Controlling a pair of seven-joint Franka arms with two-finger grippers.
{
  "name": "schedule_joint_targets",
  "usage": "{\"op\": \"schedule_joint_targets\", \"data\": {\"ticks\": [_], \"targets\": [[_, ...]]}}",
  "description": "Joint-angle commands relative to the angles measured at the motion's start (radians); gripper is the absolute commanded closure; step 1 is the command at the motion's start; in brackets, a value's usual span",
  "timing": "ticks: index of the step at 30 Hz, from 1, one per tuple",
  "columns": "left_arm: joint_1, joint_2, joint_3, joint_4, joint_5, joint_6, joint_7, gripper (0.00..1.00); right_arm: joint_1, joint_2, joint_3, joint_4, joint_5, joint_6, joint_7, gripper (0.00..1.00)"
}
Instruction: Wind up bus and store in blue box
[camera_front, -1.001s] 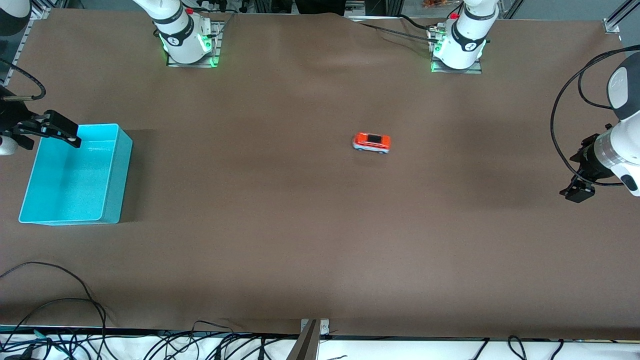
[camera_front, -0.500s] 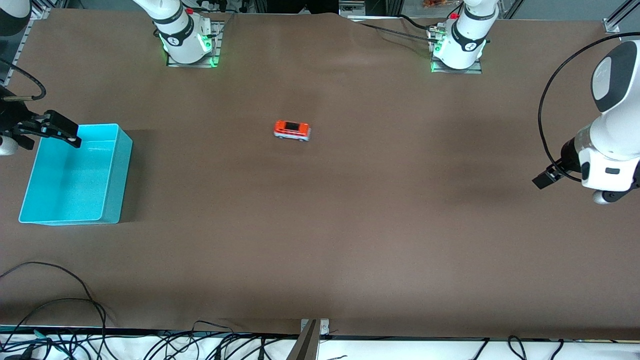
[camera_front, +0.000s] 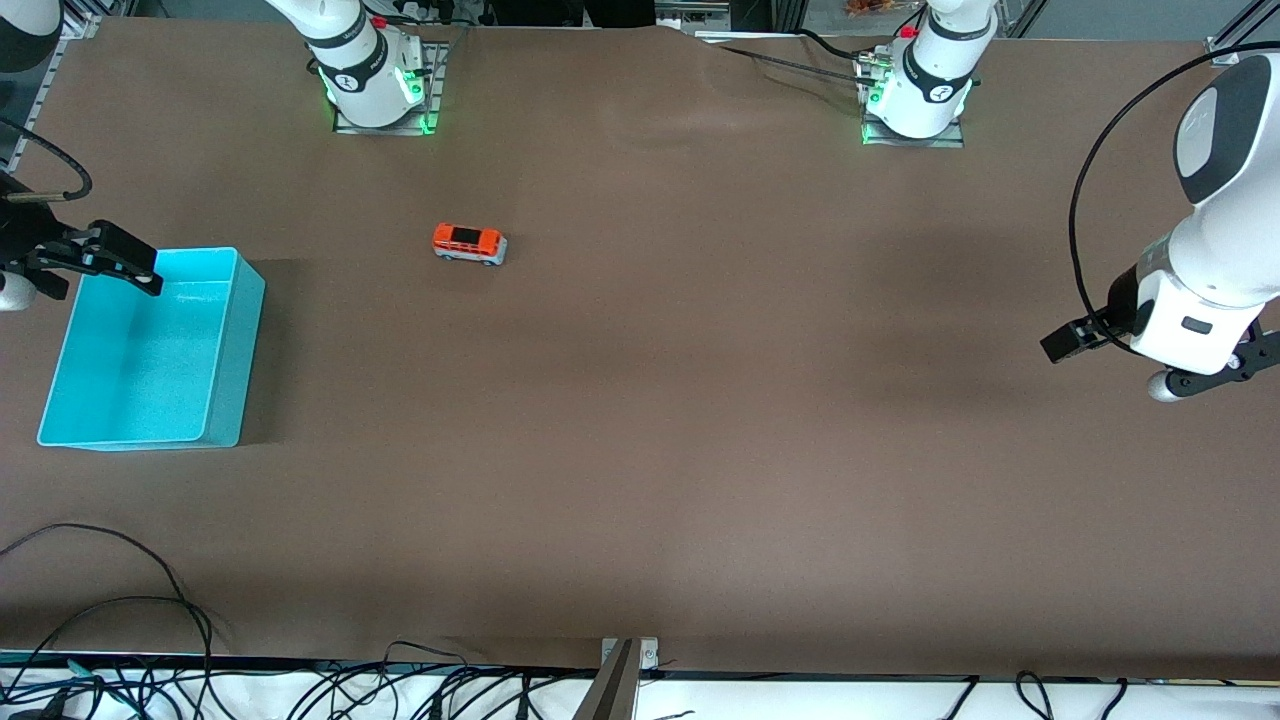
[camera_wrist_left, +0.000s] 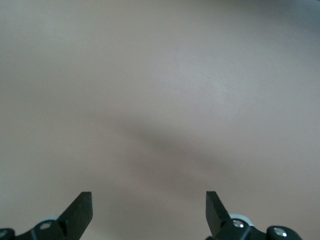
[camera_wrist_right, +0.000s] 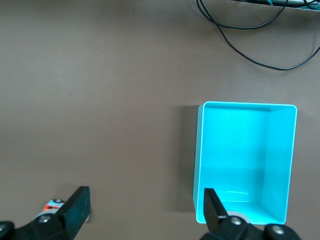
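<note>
The bus (camera_front: 469, 243), orange on top with pale sides, stands on the brown table between the two arms' ends, closer to the blue box (camera_front: 140, 365). That box is an empty cyan bin at the right arm's end. My right gripper (camera_front: 140, 268) hangs open over the box's rim; its wrist view shows the box (camera_wrist_right: 240, 160) and a sliver of the bus (camera_wrist_right: 52, 205) beside one finger, with the gripper (camera_wrist_right: 147, 207) holding nothing. My left gripper (camera_front: 1062, 346) is raised at the left arm's end, open and empty (camera_wrist_left: 149, 210) over bare table.
Both arm bases (camera_front: 375, 75) (camera_front: 915, 90) stand along the table's edge farthest from the camera. Loose cables (camera_front: 120, 610) lie at the edge nearest to it. A brown mat (camera_front: 700, 450) covers the table.
The bus has rolled across the table from the middle toward the box. The left arm has turned and lifted at its end. The right arm has not moved.
</note>
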Motion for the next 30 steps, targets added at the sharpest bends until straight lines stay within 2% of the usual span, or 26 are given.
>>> {"op": "schedule_joint_targets", "data": {"ticks": [1, 7, 25, 30], "targets": [[0.010, -0.007, -0.004, 0.012, -0.068, -0.024, 0.138, 0.00, 0.004, -0.003, 0.000, 0.006, -0.007, -0.012, 0.006, 0.00], [0.016, -0.023, -0.001, 0.011, -0.083, -0.037, 0.247, 0.00, 0.004, -0.001, 0.000, 0.006, -0.007, -0.012, 0.006, 0.00], [0.016, -0.030, -0.001, 0.011, -0.119, -0.042, 0.244, 0.00, 0.001, -0.004, -0.002, 0.008, -0.007, -0.012, 0.005, 0.00], [0.019, -0.049, 0.005, 0.011, -0.165, -0.050, 0.250, 0.00, 0.001, -0.004, -0.002, 0.009, -0.007, -0.012, 0.005, 0.00]]}}
